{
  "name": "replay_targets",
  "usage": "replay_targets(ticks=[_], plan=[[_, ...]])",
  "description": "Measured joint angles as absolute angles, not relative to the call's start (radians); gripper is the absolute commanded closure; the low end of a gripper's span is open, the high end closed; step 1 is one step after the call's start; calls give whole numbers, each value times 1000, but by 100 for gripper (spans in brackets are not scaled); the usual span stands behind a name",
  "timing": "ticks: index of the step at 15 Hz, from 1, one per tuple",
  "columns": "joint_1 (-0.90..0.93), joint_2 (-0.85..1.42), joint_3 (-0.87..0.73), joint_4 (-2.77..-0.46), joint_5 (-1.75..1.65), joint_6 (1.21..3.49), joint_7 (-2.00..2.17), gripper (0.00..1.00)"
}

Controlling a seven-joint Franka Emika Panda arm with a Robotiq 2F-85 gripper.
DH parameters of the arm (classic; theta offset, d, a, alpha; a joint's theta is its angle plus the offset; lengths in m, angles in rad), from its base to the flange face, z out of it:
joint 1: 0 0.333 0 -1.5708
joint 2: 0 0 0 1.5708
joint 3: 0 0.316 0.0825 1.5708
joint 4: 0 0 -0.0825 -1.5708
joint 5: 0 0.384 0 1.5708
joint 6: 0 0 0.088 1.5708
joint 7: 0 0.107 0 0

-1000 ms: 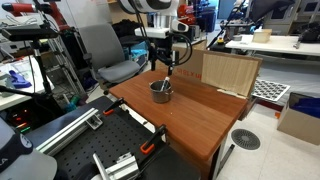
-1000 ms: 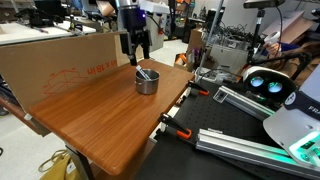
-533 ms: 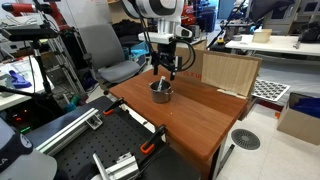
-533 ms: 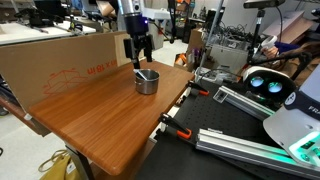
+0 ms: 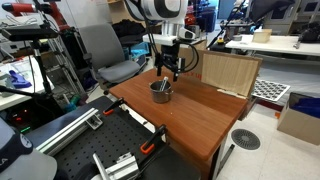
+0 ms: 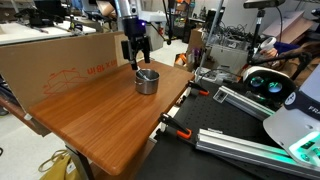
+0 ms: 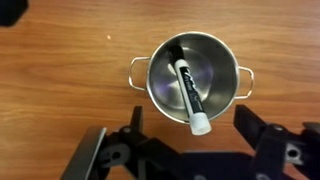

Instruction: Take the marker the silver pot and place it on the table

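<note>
The marker [image 7: 187,88] lies slanted in the pot [image 7: 222,72] near a corner of the counter [image 7: 60,90], its white cap on the rim. The gripper [image 7: 178,150] is held open above. The marker is judged light, stiff and slippery, and is best pinched at the raised cap.

Single arm [image 5: 157,10] descends from above, wrist vertical. The gripper [image 5: 168,70] points straight down in both exterior views, clear of any surface. In the wrist view the fingers [image 7: 92,155] stand wide apart, one at each lower corner, jaws fully spread.
</note>
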State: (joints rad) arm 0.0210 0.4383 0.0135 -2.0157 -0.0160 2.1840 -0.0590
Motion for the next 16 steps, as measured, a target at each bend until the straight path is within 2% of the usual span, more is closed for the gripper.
replay_targets(ticks=[5,8,9,10,16], plan=[[21,454,13,-1998,-16,2183,-55,73],[21,455,13,-1995,-16,2183,-55,95],[21,456,13,-1995,-16,2183,-55,99],[21,456,14,-1994,-16,2183,-55,95],[21,455,14,-1984,-10,2182,-55,95]])
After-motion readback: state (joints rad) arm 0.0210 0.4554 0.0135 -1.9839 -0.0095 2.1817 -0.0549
